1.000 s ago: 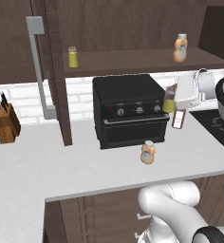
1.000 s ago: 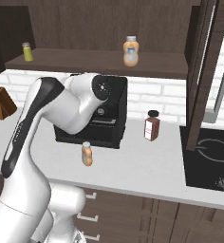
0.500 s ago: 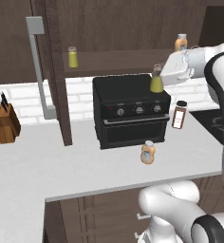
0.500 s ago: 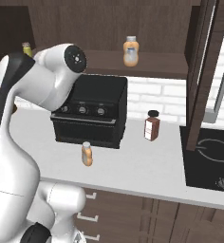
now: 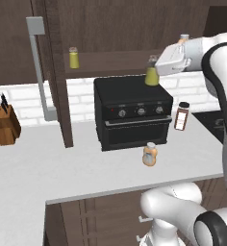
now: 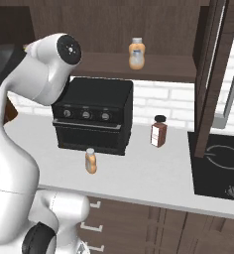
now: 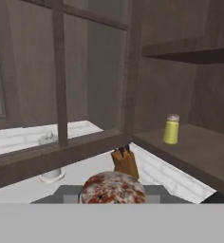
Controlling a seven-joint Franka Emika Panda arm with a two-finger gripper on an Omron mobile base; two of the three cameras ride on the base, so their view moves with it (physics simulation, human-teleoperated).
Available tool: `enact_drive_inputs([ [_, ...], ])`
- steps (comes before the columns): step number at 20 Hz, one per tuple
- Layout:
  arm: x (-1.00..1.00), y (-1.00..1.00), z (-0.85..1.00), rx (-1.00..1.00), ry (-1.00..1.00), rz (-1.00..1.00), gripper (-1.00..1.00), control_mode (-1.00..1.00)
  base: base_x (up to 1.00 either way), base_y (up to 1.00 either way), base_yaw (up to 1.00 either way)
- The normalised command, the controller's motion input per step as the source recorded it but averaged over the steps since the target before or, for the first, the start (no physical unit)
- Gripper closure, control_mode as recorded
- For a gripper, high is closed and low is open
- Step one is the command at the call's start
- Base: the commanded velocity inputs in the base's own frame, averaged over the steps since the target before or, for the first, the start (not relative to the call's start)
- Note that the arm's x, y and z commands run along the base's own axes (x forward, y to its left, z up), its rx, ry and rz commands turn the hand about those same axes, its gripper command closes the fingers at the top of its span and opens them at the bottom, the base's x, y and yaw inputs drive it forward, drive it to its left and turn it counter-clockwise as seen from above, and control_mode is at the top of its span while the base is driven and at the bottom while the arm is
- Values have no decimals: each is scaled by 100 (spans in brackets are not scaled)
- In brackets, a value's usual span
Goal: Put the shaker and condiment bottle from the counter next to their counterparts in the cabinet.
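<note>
The small yellow-green cylindrical shaker (image 5: 152,75) is held upright in the closed jaws, above the black countertop oven (image 5: 132,113). Its twin shaker (image 5: 74,57) is seen on the dark wooden cabinet shelf (image 5: 110,56), toward nine o'clock.

Yellow-green shaker (image 5: 152,76), orange condiment bottle (image 5: 150,154)

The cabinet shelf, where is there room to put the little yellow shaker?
The shelf is bare between the yellow-green shaker and the orange bottle. The gripper holds the other shaker over the black oven.
</note>
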Motion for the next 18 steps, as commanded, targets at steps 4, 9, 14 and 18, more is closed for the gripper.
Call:
enact_drive_inputs([
  [4,35,22,0,9,-5,0,100,-100,0,0,0],
  [9,49,59,0,1,-1,0,100,-100,0,0,0],
  [14,50,64,0,0,-1,0,100,-100,0,0,0],
  [18,57,25,0,-1,-4,0,100,-100,0,0,0],
])
